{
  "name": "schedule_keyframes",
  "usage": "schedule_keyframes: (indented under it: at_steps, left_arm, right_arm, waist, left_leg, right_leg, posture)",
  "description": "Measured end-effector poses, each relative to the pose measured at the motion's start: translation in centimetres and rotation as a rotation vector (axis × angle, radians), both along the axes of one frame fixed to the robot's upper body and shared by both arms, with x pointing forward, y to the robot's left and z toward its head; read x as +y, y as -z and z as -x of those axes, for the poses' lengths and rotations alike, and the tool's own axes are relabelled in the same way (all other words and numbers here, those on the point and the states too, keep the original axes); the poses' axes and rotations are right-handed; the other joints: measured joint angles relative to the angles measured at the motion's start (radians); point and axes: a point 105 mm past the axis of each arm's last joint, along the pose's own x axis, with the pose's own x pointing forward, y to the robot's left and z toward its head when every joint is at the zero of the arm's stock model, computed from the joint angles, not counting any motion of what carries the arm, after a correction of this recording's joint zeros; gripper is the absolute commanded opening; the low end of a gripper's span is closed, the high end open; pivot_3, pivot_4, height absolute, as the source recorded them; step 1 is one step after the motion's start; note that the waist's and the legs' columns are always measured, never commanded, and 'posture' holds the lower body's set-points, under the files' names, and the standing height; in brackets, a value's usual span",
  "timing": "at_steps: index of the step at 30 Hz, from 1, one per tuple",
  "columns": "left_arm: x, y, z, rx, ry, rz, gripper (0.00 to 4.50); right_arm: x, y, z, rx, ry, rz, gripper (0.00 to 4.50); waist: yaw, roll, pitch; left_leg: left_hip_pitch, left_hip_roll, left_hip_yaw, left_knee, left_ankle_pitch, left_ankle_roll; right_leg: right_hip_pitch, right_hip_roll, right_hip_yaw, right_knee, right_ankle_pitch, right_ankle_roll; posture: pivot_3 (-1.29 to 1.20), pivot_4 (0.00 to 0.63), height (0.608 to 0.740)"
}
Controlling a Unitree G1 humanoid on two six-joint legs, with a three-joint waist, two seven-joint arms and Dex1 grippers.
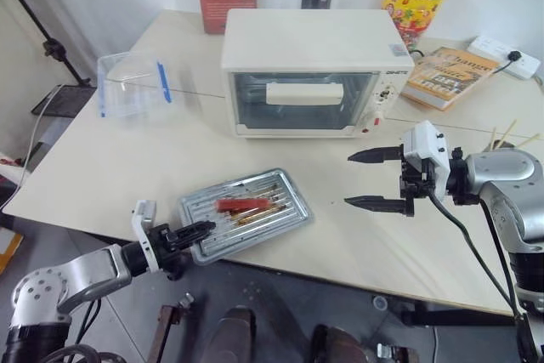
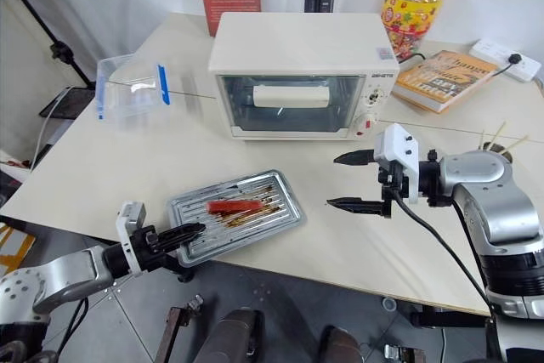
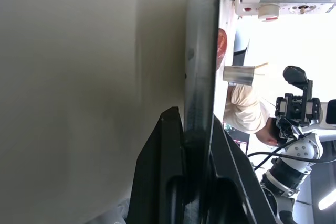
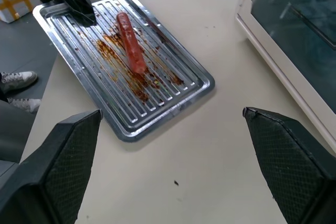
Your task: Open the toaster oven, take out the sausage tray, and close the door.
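So my left tool (image 1: 202, 229) is clamped on the near-left corner of the tray (image 1: 285, 210), lower left of the head view. The tray is held up off the desk (image 1: 110, 167) at its left end, near the desk's front edge, below the oven (image 1: 310, 40) in the frame, with the red sausage (image 1: 241, 204) lying across the ribs among brown grease marks. The left wrist view gives the close-up the head views can't: the tray rim (image 3: 202, 51) runs edge-on up the middle with my two black fingers (image 3: 163, 166) pinched on either side of it.

My right tool (image 1: 374, 178) hangs in the air at the right of the head view, fingers spread wide apart, nothing between them, pointing toward frame left. It's just below the oven's knob panel (image 1: 384, 95) in the frame. Its wrist view looks down on the tray (image 4: 79, 82) from the other end and shows the left tool (image 4: 79, 9) gripping the far corner, plus a slice of the door's (image 4: 294, 30) glass at upper right.

The door (image 1: 302, 101) is shut, white bar handle (image 1: 304, 93) across the glass. A clear box (image 1: 136, 82) with a blue clip sits at the left of the desk, a book (image 1: 449, 76) at the right.
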Motion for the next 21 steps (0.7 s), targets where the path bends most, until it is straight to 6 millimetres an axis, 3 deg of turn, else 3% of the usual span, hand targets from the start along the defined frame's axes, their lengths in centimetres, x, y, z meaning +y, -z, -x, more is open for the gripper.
schedule_keyframes:
  at_steps: [3, 8, 14, 21]
  left_arm:
    - [0.5, -0.3, 0.9, -0.029, -0.051, -0.006, 0.0]
    - [1.3, -2.8, 1.5, -0.164, -0.144, -0.02, 0.0]
    - [1.3, -2.6, 3.5, -0.167, -0.2, -0.04, 0.0]
    - [0.9, -2.9, 5.4, -0.185, -0.232, -0.063, 0.0]
  right_arm:
    - [0.1, 0.3, -0.3, 0.025, -0.031, 0.008, 4.48]
    - [0.4, 0.3, -1.0, 0.039, -0.07, 0.028, 4.48]
    - [0.6, 0.4, -1.6, 0.045, -0.1, 0.042, 4.48]
    - [1.0, 0.7, -1.8, 0.051, -0.136, 0.052, 4.48]
  waist:
    - [-0.025, -0.001, 0.0]
    - [-0.073, -0.001, 0.001]
    - [-0.116, -0.001, 0.001]
    - [-0.118, -0.001, 0.001]
  left_leg:
    - [0.0, 0.001, 0.001, -0.004, 0.0, 0.0]
    - [0.004, 0.002, 0.007, -0.011, 0.0, 0.0]
    - [0.005, 0.003, 0.009, -0.014, 0.0, -0.001]
    - [0.005, 0.003, 0.01, -0.013, 0.0, -0.001]
  right_leg:
    - [0.0, 0.001, 0.0, -0.003, 0.0, 0.001]
    - [0.0, 0.001, 0.001, -0.009, 0.001, 0.002]
    - [0.0, 0.001, 0.0, -0.01, 0.001, 0.003]
    - [0.0, 0.001, 0.002, -0.011, 0.001, 0.002]
  posture:
    - [0.0, 0.15, 0.74]
    - [0.0, 0.15, 0.74]
    - [0.0, 0.15, 0.74]
    - [0.0, 0.15, 0.74]
